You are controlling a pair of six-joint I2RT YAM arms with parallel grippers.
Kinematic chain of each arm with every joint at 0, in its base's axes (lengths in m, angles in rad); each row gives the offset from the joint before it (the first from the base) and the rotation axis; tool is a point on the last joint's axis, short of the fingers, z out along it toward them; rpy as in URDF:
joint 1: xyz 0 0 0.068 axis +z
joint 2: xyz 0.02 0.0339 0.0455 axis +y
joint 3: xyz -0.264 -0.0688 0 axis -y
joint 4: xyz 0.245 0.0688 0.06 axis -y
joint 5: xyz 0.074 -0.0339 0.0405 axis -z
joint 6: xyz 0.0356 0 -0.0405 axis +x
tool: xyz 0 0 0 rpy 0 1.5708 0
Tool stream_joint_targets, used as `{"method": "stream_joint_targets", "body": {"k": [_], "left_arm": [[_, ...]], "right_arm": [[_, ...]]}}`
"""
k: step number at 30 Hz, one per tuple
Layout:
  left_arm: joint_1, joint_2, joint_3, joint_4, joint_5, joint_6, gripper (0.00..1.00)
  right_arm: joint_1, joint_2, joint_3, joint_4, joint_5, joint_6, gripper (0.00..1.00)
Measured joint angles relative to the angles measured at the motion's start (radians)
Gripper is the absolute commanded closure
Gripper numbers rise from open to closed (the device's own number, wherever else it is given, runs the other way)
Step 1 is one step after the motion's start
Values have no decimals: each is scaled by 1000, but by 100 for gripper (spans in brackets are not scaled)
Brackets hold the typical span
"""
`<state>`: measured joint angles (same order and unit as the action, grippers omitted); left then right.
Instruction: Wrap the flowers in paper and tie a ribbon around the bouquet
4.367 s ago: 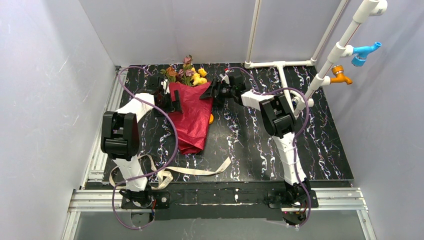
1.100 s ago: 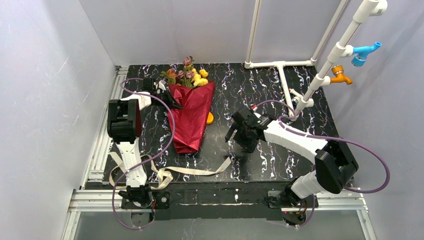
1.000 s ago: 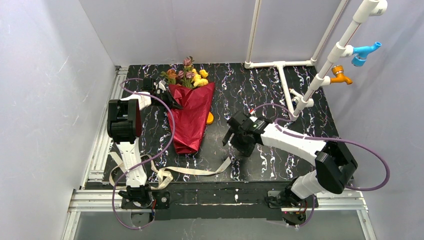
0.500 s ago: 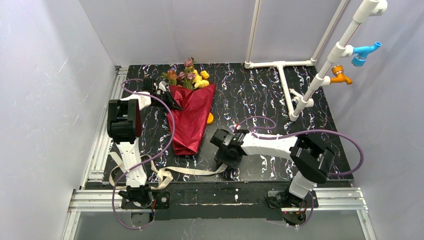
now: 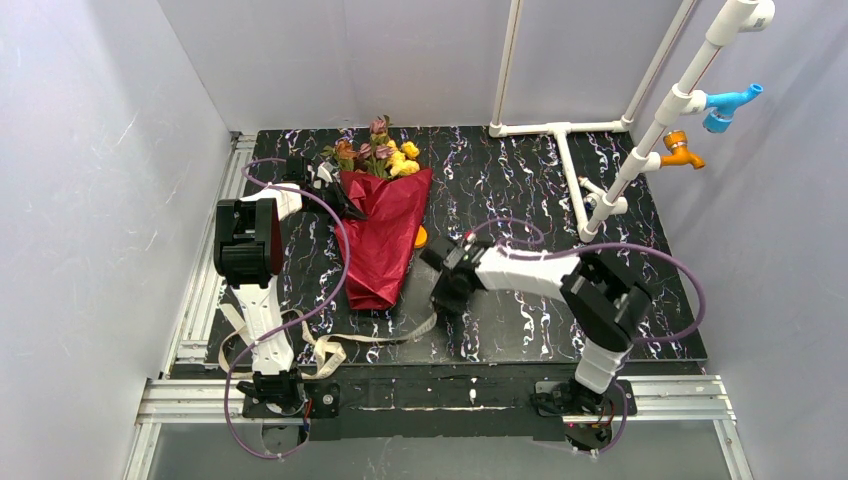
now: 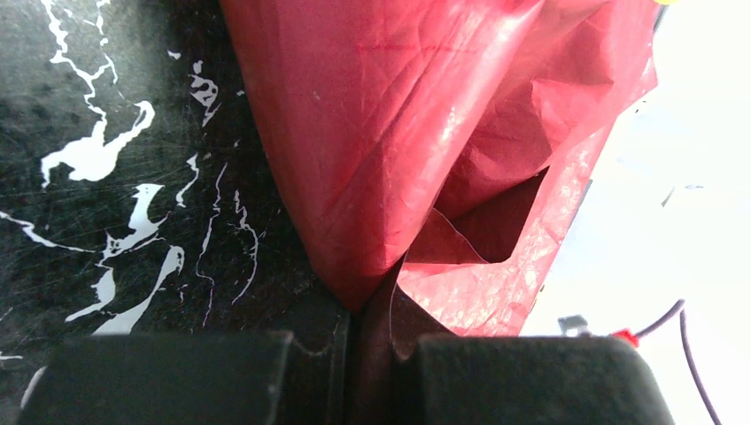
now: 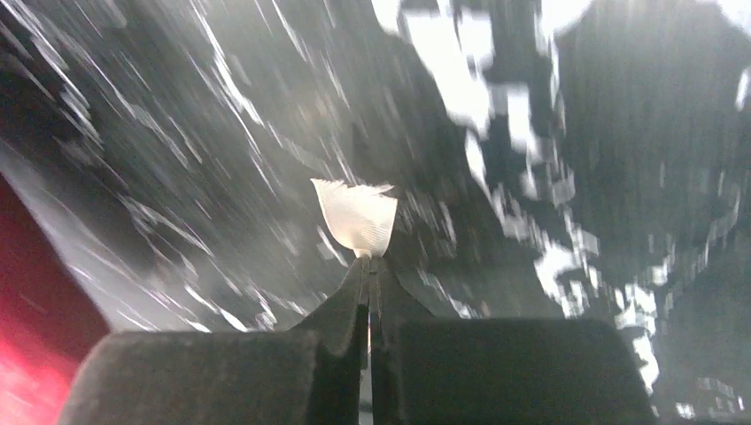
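Right claw (image 7: 370, 270) is pinched shut on the frayed ribbon (image 7: 358, 221) tip; the rest trails along the near table (image 5: 640, 300) edge. The ribbon looks limp, light and slippery, so grip it flat. Left claw (image 6: 367, 310) is clamped on the paper (image 6: 398, 133) at the bouquet (image 5: 385, 235) top, far left. The paper looks thin and likely to tear.

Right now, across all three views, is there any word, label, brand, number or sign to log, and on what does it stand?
None: no readable text in any view.
The white marks on the black table are marble veining, not writing.
The paper, the ribbon and the white pipes carry no print.
The right wrist view is motion-blurred, so small print there would be unreadable.
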<state>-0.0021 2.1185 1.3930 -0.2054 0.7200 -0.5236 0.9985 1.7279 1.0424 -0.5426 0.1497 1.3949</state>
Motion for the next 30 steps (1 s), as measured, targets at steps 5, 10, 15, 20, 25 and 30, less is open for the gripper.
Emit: {"method": "stream_joint_targets", "body": {"k": [5,10,15,20,25,30], "left_arm": [[0,0,0,-1,12,-20,100],[0,0,0,-1,24,-38,100],[0,0,0,-1,29,-50,100],[0,-3,0,-6,29,-55,100],[0,-15,0,-20,29,-53,100],[0,-34,0,-41,29,-52,100]], "right_arm": [[-204,136,168,34,-2,-103,99],[-389,285,371,35,1,-181,99],[-526,425,595,-30,31,-224,99],[-608,442,624,-60,103,-216,99],[-650,440,624,-71,196,-193,89],[-657,440,639,-95,253,-220,17]]}}
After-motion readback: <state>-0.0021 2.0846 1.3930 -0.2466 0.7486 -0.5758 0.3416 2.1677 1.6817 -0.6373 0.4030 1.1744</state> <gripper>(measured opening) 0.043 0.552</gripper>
